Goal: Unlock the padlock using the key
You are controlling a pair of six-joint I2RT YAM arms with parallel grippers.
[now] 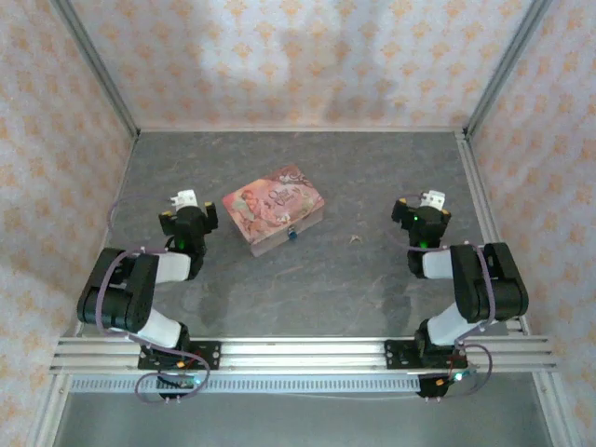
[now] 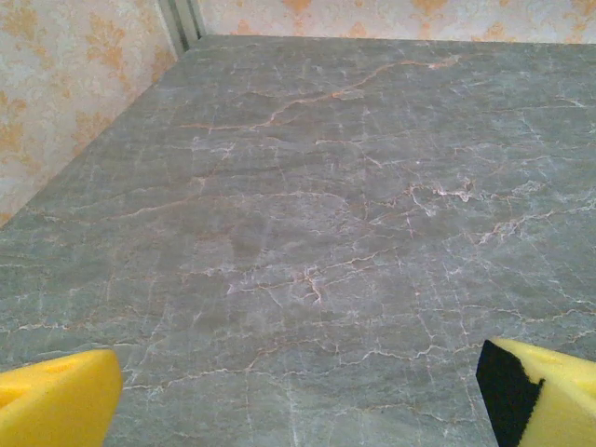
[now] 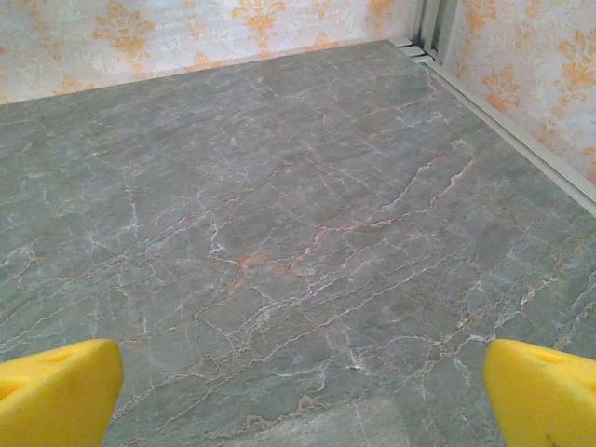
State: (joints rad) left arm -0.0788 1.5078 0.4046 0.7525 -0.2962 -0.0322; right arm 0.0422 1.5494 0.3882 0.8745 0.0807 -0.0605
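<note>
Much tabletop point(image 1: 372, 289) around padlock point(image 1: 292, 233) (box point(image 1: 274, 207) edge)

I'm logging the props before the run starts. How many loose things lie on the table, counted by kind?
pink floral box: 1
blue padlock: 1
small pale key: 1
Total: 3
</note>
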